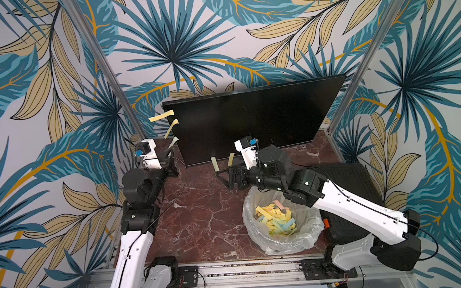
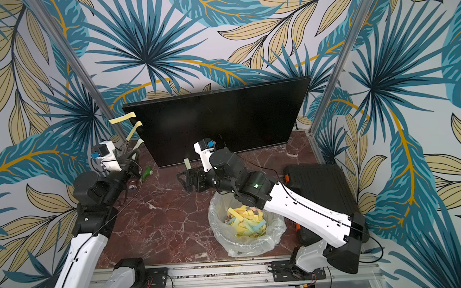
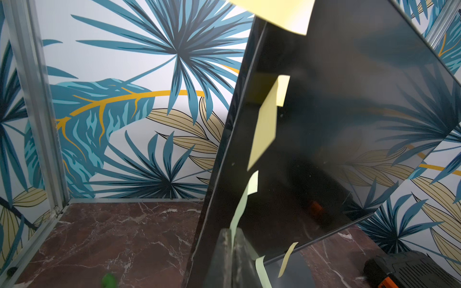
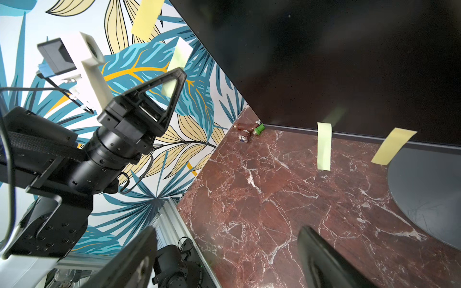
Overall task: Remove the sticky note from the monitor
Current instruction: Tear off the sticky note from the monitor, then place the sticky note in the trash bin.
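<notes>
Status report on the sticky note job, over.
Left gripper shut on green note, side edge of monitor. Right gripper open, empty. Four other notes on monitor; nothing blocking.

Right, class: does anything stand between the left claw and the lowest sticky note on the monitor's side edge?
Nothing visible does. The left claw is shut on that pale green sticky note, which hangs off the edge of the monitor. The yellow note above it sits clear of the claw.
</notes>
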`<state>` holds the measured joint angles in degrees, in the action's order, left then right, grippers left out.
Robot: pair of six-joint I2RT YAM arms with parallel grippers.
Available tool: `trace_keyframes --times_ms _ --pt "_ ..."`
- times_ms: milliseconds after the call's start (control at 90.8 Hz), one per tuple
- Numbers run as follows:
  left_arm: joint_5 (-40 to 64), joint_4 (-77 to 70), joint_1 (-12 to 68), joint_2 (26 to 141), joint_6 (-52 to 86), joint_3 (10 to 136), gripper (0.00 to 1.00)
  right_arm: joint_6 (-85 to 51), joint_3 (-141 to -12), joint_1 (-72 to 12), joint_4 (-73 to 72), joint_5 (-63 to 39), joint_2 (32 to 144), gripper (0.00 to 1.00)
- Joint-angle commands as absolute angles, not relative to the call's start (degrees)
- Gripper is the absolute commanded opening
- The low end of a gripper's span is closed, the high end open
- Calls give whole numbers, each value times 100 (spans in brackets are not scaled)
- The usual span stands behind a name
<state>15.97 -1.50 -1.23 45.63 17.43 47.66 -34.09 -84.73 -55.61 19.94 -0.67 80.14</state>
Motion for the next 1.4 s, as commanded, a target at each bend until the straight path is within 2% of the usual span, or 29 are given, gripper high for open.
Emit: trace_keyframes --times_ms 0,452,716,991,1223,1388 --pt "1759 292 -164 4271 1983 4630 0 -3404 -8326 -5598 1919 45 7827 91" --pt "2350 2190 77 3347 2373 4685 0 -3227 -8245 -5595 2154 425 7609 92" --pt "2123 2972 895 3047 2461 4999 0 -3177 -8075 -5594 2297 724 7345 92" --pt "1639 3006 1811 2886 2803 5118 0 -3199 -7865 -5598 2522 1055 6967 93" --pt "1205 2834 2664 3314 2781 5401 0 -3223 -7695 -5598 2812 1401 6496 92" --pt "553 2612 3694 3922 2555 5672 0 -3230 -7594 -5594 3131 1594 6155 93"
